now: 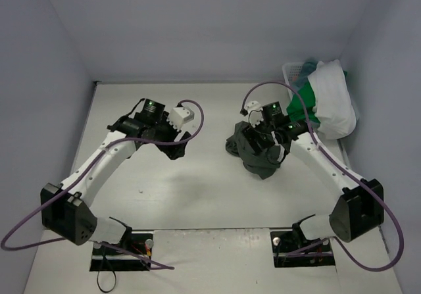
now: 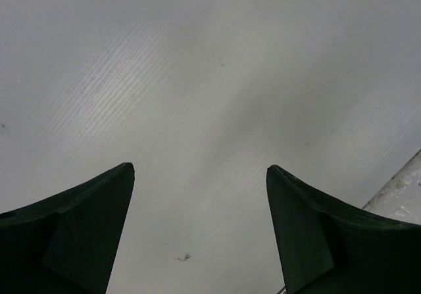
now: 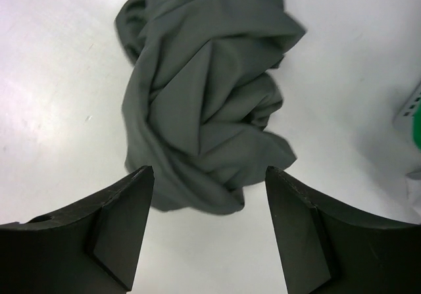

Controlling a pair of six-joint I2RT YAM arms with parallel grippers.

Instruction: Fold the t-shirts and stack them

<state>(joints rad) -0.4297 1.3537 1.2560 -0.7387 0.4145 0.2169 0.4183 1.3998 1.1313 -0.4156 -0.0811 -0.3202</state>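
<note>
Fingers of your left gripper (image 2: pixel 200 169) stand wide apart over the table (image 2: pixel 197 77), holding nothing. Your right gripper (image 3: pixel 209 169) gapes too, empty, above the crumpled dark grey-green t-shirt (image 3: pixel 204 103). At two o'clock, white t-shirt (image 1: pixel 332 100) and bright green t-shirt (image 1: pixel 304 103) spill from the basket (image 1: pixel 293 70).

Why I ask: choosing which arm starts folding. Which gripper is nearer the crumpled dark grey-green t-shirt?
Right. The right gripper hangs open just above the dark grey-green t-shirt; the left gripper, also open, is off to the shirt's left over bare table, clear of it.
</note>
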